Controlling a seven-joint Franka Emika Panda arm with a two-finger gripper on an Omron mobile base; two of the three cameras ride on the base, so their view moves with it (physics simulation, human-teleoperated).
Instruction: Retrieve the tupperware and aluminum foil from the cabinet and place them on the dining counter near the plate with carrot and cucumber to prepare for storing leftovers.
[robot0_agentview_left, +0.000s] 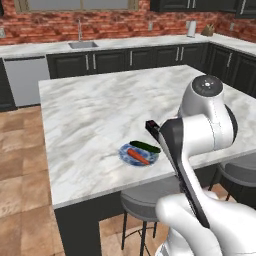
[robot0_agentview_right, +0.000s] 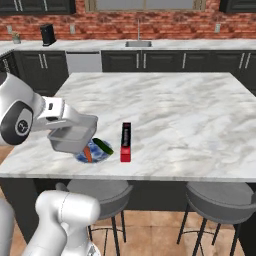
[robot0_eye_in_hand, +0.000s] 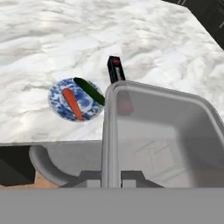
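Above the dining counter (robot0_agentview_right: 190, 115) near edge, our gripper (robot0_eye_in_hand: 111, 175) seemingly pinches the tupperware (robot0_agentview_right: 71, 137) rim, carrying it toward the plate (robot0_agentview_right: 102, 155).

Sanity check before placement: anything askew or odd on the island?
Nothing spilled or damaged. The dark green cucumber overhangs the blue-patterned plate's rim. The translucent grey plastic tupperware is held in the gripper beside the plate, not yet set down.

The dining counter (robot0_agentview_right: 190, 110) carries the plate (robot0_agentview_right: 102, 155) and, beside it, the aluminum foil (robot0_agentview_right: 126, 142).
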